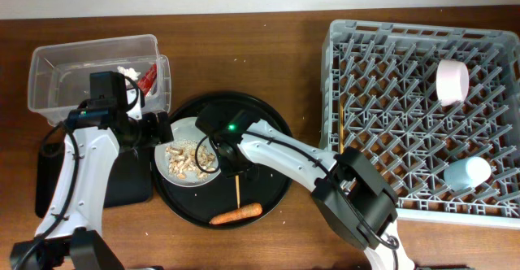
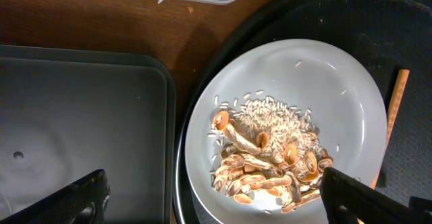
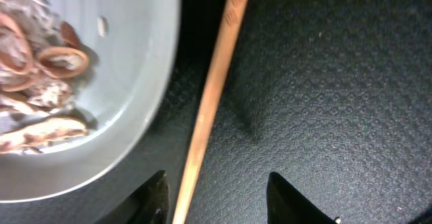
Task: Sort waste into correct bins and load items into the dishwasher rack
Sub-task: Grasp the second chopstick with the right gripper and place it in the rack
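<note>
Fingers [image 3: 154, 204] of the right gripper [image 3: 214, 200] stand apart, low over the round black tray [image 3: 324, 102], holding nothing. The wooden chopstick [image 3: 212, 96] runs between them, nearer the finger at lower left, just beside the plate [image 3: 135, 82] at upper left. The gripper should slide a bit toward the plate to centre the stick, then close softly. The left gripper [image 2: 216, 204] gapes wide above the plate. No writing shows.

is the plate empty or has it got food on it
Not empty: the plate holds a heap of beige food bits, seen in the left wrist and overhead views.
</note>
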You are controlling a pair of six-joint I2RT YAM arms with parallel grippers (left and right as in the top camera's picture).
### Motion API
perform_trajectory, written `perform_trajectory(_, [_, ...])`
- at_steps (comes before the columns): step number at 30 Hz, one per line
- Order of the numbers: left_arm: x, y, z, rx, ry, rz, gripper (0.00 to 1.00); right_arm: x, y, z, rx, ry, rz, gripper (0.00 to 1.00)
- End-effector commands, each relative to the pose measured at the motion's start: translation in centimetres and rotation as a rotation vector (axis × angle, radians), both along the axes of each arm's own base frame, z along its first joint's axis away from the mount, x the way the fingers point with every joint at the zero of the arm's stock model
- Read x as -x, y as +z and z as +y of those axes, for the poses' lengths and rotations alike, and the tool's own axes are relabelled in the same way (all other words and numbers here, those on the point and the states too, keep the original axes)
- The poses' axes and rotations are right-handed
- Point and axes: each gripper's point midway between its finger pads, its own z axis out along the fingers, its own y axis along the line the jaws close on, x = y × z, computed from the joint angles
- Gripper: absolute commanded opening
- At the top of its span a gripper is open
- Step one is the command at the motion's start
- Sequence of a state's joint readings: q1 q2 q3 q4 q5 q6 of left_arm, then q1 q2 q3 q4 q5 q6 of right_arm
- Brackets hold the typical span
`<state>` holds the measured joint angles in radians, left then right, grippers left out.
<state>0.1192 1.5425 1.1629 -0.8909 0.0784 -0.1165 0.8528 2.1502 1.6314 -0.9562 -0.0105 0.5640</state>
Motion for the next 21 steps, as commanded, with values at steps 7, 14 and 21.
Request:
perform_trajectory(7, [-0.1, 0.7, -0.1, 0.011, 0.008, -0.021, 0.99, 1.2, -2.9, -0.8, 0.022, -0.022, 0.027, 0.46])
perform_trajectory(14, [-0.1, 0.7, -0.1, 0.011, 0.008, -0.021, 0.99, 0.7, -3.0, -1.7, 0.065, -0.071, 0.0, 0.28])
perform_trajectory(21, [-0.1, 0.7, -0.1, 0.011, 0.008, -0.021, 0.99, 0.7, -3.0, -1.4, 0.047, -0.105, 0.003, 0.07])
